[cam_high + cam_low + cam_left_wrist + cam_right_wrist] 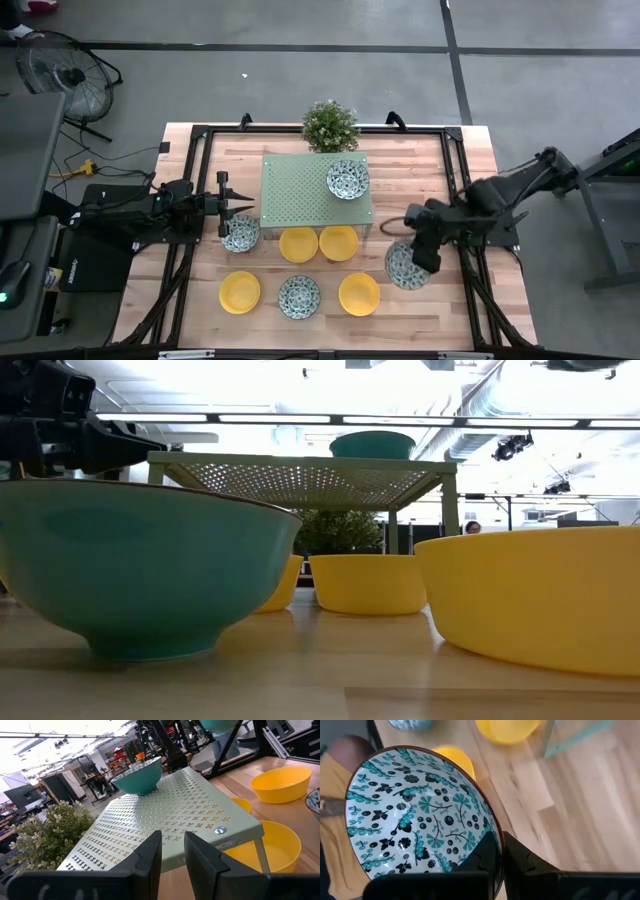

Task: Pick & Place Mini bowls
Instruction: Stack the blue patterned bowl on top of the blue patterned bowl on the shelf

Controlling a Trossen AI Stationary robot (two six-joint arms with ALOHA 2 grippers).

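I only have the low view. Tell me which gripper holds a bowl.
Observer: The right gripper is shut on the rim of a patterned bowl, to the right of the green rack.
Operator: Now report the left gripper.
Observer: The left gripper is open and empty, pointing at the rack's left edge.

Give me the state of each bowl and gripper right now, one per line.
Right gripper: shut on the rim of the held patterned bowl.
Held patterned bowl: tilted, pinched by its rim.
Left gripper: open, empty, facing the green shelf.
Shelf bowl: upright on the green shelf.
Yellow bowls: four, upright, empty, on the table.
Table patterned bowls: two, upright, free.
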